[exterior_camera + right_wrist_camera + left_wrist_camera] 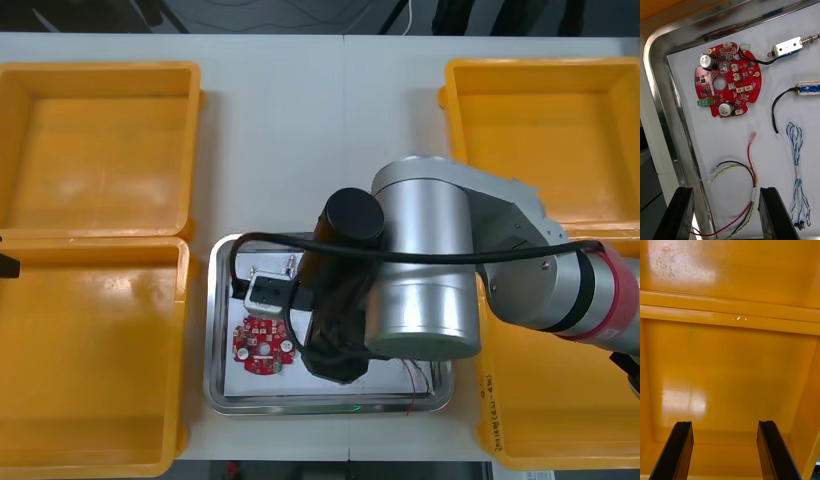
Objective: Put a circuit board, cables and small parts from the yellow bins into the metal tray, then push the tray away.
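Four yellow bins [100, 150] flank the table at 10, 8, 2 and 4 o'clock, bare where I can see. My right arm [420, 260] hangs over the metal tray [215, 340] at 6 o'clock and hides most of it from above. That's my worry for the push: I'd be shoving half blind.

The right gripper [725, 191] is spread wide and holds nothing. It straddles the red and yellow cable [748, 153], whose tail seems to cross the tray rim. If I drop the fingers here, I could snag it and drag it out.

The circuit board [728, 80] lies flat at the tray's 9 o'clock. The blue and white cable [797, 165] and the small metal parts [788, 47] are near it.

The left gripper [724, 425] waits, fingers parted and empty, over a bare bin floor.
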`<state>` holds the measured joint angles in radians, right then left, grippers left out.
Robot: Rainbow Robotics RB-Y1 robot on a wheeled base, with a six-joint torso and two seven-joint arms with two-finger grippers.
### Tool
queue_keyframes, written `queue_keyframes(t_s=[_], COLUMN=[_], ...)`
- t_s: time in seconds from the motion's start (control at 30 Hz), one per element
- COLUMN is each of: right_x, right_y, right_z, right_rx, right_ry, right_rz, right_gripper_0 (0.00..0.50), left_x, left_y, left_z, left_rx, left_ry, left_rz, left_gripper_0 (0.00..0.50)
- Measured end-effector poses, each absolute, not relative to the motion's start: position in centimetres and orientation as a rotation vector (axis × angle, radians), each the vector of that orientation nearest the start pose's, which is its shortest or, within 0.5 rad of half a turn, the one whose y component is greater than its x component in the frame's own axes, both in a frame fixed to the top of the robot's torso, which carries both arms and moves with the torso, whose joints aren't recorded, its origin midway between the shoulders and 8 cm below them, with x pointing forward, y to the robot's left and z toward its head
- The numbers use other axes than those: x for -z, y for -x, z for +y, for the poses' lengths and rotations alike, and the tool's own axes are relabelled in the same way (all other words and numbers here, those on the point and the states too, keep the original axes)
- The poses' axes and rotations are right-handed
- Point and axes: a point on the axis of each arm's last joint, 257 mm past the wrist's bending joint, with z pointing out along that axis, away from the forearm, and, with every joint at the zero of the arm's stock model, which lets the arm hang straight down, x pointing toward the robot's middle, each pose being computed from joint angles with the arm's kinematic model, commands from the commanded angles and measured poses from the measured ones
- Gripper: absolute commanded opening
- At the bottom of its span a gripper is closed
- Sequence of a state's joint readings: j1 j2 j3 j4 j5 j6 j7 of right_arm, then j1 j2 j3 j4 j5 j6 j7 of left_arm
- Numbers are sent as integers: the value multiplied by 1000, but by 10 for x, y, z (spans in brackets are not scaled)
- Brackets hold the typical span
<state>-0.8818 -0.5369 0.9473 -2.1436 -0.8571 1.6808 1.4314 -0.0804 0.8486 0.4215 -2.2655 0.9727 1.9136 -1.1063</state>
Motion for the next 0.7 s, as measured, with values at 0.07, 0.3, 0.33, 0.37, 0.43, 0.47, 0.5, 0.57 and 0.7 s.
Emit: queue_keyframes(t_s=[0.07, 0.3, 0.33, 0.37, 0.43, 0.47, 0.5, 0.57, 0.7], right_x=[238, 261, 265, 268, 274, 277, 279, 284, 289], right_y=[-316, -306, -304, -303, -300, -299, -299, -298, -299], right_z=[0, -10, -12, -13, -14, -14, -13, -11, -6], right_rx=[21, 106, 117, 126, 143, 147, 151, 160, 191], right_ry=[1808, 1919, 1936, 1955, 2006, 2024, 2033, 2038, 2045], right_rz=[2148, 2138, 2136, 2131, 2108, 2102, 2100, 2102, 2079], right_gripper_0=[500, 500, 500, 500, 500, 500, 500, 500, 500], left_x=[145, 145, 145, 145, 145, 145, 145, 145, 145], left_y=[-349, -349, -349, -349, -349, -349, -349, -349, -349], left_z=[385, 385, 385, 385, 385, 385, 385, 385, 385], left_rx=[39, 39, 39, 39, 39, 39, 39, 39, 39], left_ry=[206, 206, 206, 206, 206, 206, 206, 206, 206], left_rz=[2655, 2655, 2655, 2655, 2655, 2654, 2654, 2654, 2654], left_gripper_0=[500, 500, 500, 500, 500, 500, 500, 500, 500])
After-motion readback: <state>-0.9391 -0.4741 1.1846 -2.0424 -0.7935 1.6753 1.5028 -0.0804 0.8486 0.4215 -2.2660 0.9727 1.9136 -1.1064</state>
